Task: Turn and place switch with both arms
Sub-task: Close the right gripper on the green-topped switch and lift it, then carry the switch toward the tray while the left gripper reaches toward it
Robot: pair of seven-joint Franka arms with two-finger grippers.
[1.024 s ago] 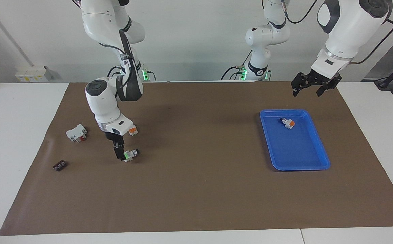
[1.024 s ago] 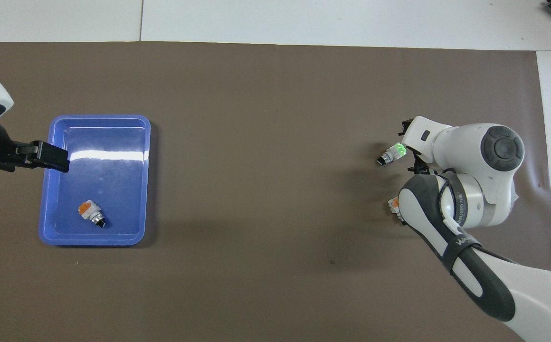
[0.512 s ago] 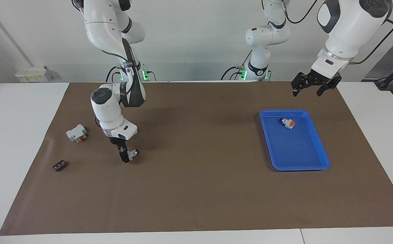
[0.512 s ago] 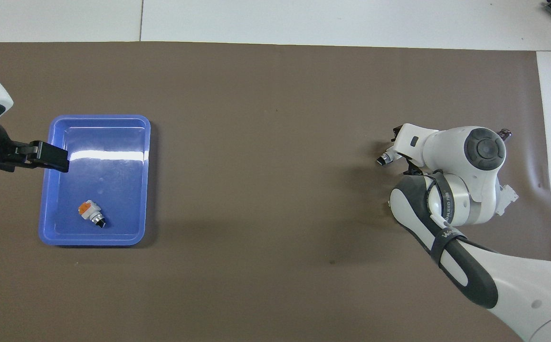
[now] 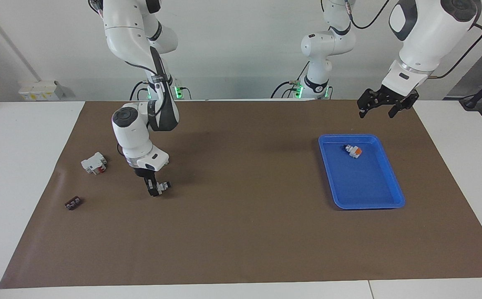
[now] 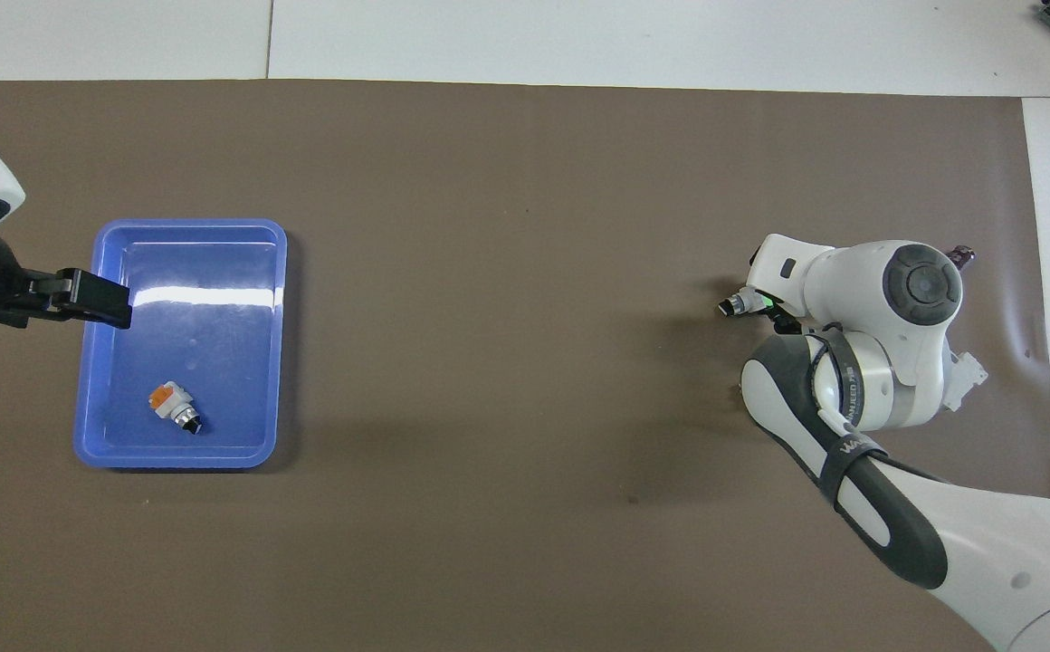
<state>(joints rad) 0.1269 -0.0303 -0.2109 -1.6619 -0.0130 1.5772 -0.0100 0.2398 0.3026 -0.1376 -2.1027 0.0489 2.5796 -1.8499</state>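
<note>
The switch (image 5: 163, 186), a small blocky white-grey body with a black knob end, is pinched in the right claw (image 5: 153, 190) low over the matte brown surface (image 5: 241, 232) at the right arm's end. A white block (image 5: 94, 162) with red is seen nearby. The glossy blue tray (image 5: 390, 176) holds an orange-faced switch (image 5: 353, 150). The left claw (image 5: 383, 106) is spread, waiting above the surface beside the tray.
</note>
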